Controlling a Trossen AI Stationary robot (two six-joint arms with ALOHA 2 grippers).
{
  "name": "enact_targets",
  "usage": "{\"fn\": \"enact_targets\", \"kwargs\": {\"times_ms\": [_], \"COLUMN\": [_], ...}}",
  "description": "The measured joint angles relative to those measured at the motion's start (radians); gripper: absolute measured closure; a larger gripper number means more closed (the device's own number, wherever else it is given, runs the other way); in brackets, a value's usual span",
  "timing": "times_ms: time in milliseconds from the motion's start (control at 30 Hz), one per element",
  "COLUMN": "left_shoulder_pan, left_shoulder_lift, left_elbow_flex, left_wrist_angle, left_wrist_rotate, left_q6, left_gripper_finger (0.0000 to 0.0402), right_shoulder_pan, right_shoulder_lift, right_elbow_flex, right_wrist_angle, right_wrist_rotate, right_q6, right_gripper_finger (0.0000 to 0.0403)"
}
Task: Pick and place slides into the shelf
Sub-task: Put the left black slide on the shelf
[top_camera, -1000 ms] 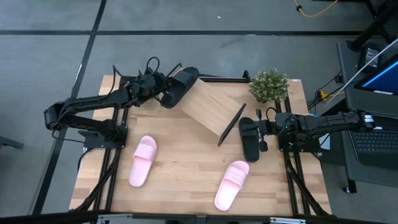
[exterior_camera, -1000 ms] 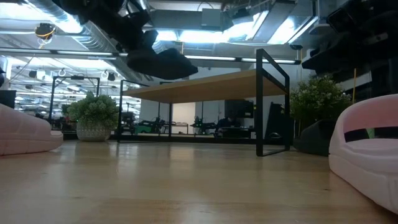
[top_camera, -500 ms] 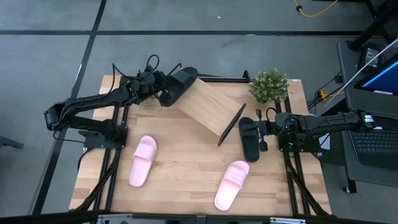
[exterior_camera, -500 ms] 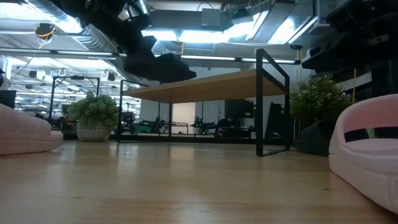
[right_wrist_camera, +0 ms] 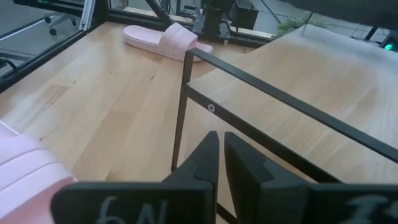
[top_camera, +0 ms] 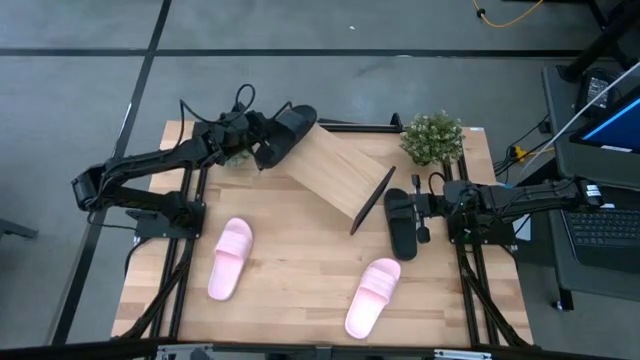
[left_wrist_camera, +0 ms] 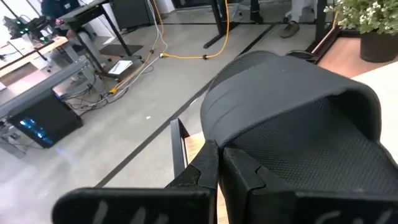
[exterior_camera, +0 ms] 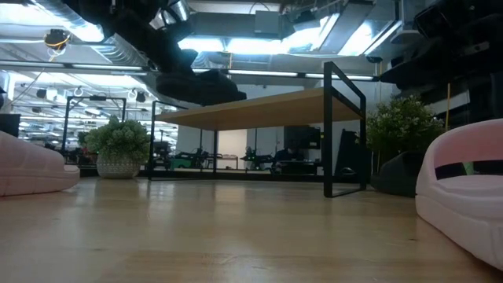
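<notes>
My left gripper (top_camera: pixel 258 146) is shut on a black slide (top_camera: pixel 288 130) at the far left corner of the shelf (top_camera: pixel 340 178), a slanted light-wood board on a black frame. In the low view this slide (exterior_camera: pixel 196 85) hangs just above the board's left end (exterior_camera: pixel 236 115). The second black slide (top_camera: pixel 400 224) lies sole down on the table by the shelf's right end. My right gripper (top_camera: pixel 424 208) is shut beside it; I cannot tell if they touch. Two pink slides (top_camera: pixel 230 258) (top_camera: pixel 372 296) lie sole down near the table's near edge. My left gripper pinches the black slide between its two fingers (left_wrist_camera: pixel 239 174) at the side edge, by the strap (left_wrist_camera: pixel 280 81). It comes in about level from the table's left. The slide is lifted clear of the table; whether it touches the board I cannot tell.
A potted plant (top_camera: pixel 432 138) stands at the table's far right corner. Another plant (exterior_camera: pixel 118 145) stands by the shelf's left end, below my left gripper. The shelf's black frame (right_wrist_camera: pixel 186 106) rises just ahead of my right gripper. Bare tabletop (top_camera: pixel 300 262) lies between the pink slides.
My left gripper has carried the black slide a little toward the table's far edge and tipped it from a slant to nearly level, so it now hangs lower, close above the board's left end. The right arm has kept still.
</notes>
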Motion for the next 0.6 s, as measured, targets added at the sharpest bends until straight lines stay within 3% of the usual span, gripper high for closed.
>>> {"fn": "enact_targets", "kwargs": {"times_ms": [600], "left_shoulder_pan": [0.071], "left_shoulder_lift": [0.087], "left_elbow_flex": [-0.001], "left_wrist_angle": [0.067], "left_wrist_rotate": [0.033], "left_q6": [0.078], "left_gripper_finger": [0.0401], "right_shoulder_pan": [0.000], "right_shoulder_lift": [0.000], "right_elbow_flex": [0.000], "right_wrist_angle": [0.016], "right_wrist_rotate": [0.000], "right_q6": [-0.005], "right_gripper_finger": [0.0373]}}
